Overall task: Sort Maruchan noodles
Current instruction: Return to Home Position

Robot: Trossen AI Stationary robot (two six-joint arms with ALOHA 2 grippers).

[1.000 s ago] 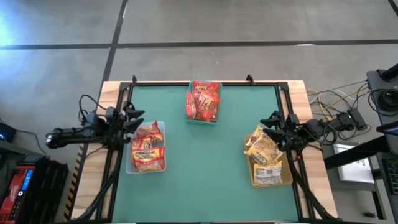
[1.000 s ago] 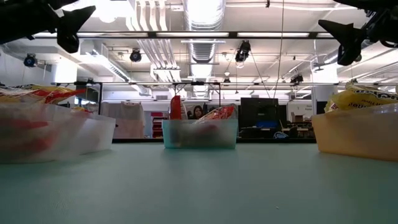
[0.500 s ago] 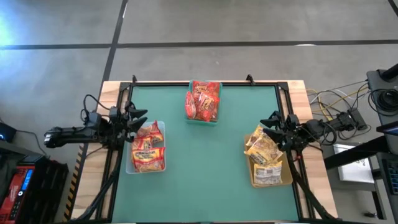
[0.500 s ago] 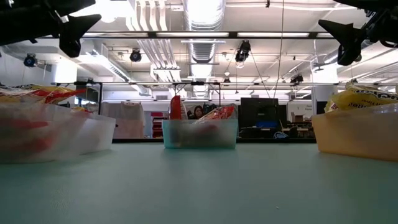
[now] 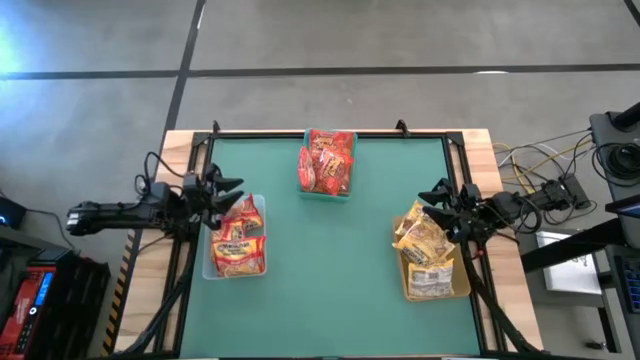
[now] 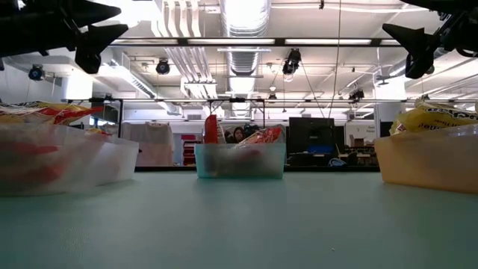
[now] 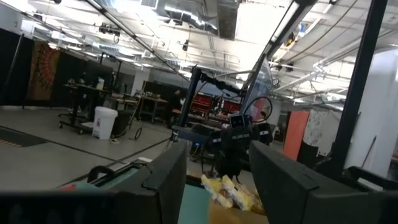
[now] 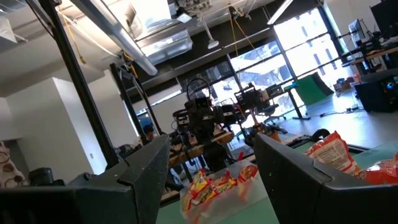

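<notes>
Left gripper [image 5: 232,190] has come down a little above the clear bin's [image 6: 45,161] edge in the last second, while the right gripper [image 5: 432,193] has not budged: the arms look to be homing, with the sorting done.
An open workshop with ceiling ducts [image 6: 243,19] and a concrete floor [image 5: 400,40] surrounds the green table mat [image 5: 330,290], which carries no loose packet (none shows, at least). The Maruchan noodles [image 5: 328,165] lie heaped in the teal bin [image 6: 239,161], the clear bin and the tan bin [image 6: 426,161], and both grippers' fingers are spread apart, holding nothing.
</notes>
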